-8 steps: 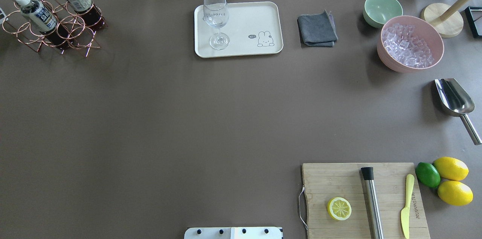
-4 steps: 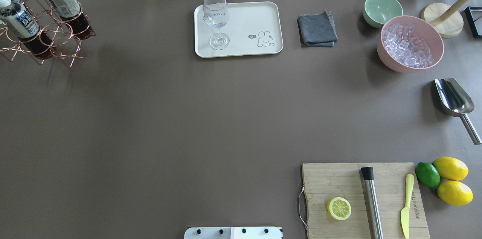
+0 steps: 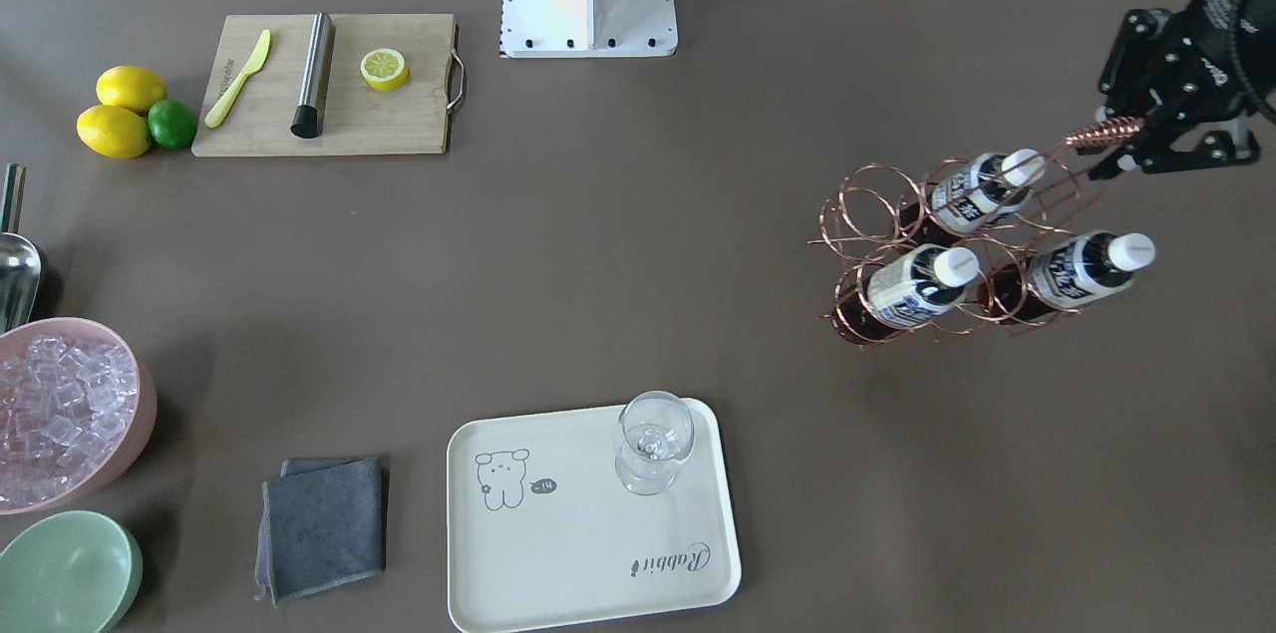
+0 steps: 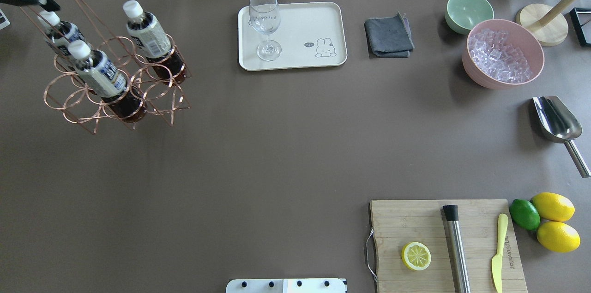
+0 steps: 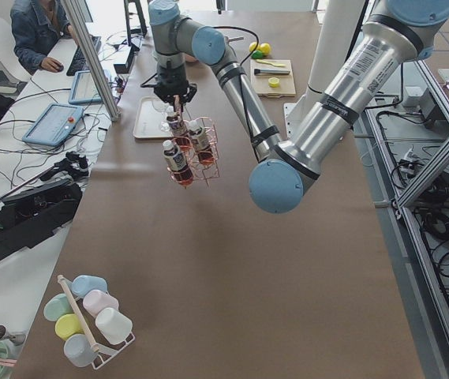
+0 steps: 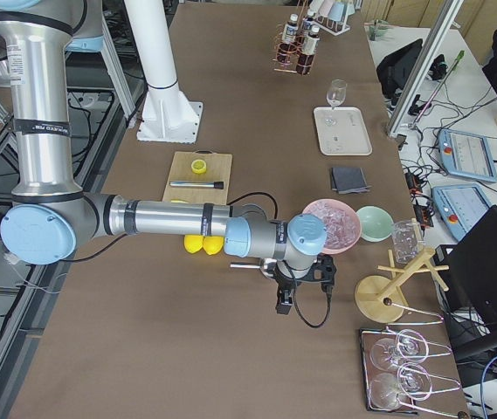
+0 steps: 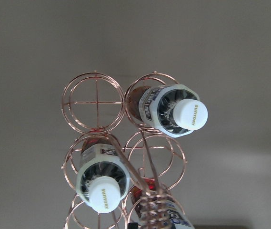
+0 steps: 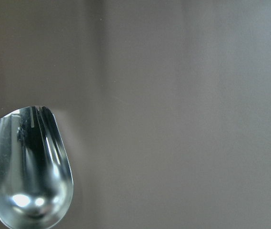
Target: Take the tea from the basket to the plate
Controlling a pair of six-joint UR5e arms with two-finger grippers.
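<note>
Heads up: your left gripper [image 3: 1131,137] is clenched on the coil-wrapped top of the tall handle of the rose-gold wire basket [image 4: 143,92], over the far left part of the brown surface [image 4: 258,145]. The basket hangs tilted from that grip. Its feet are off the surface.

All 3 small clear plastic tea bottles [image 4: 102,77] are in the basket's ring cells. They hold reddish-brown liquid and have white caps and white-and-navy labels, and they fill 3 of the 6 cells. In your left wrist view, 1 bottle [image 7: 171,112] sits in an end cell with an open ring just beside it. Another [image 7: 102,179] is in the middle row. The 3rd is mostly hidden behind the handle coil.

The cream rectangular plate [image 4: 304,20] with the little rabbit drawing lies at the far middle of the surface, well apart from the basket. A clear stemmed wine glass [image 4: 265,25] stands upright on the end nearer the basket. A folded grey cloth [image 4: 388,34] lies just beside the plate's other end.

Your right gripper [image 6: 285,304] only shows clearly in the right side view, low and near the shiny steel scoop [image 4: 556,120]. I can't tell if it's released or clenched. Its wrist camera only shows the scoop's bowl on the surface.
</note>
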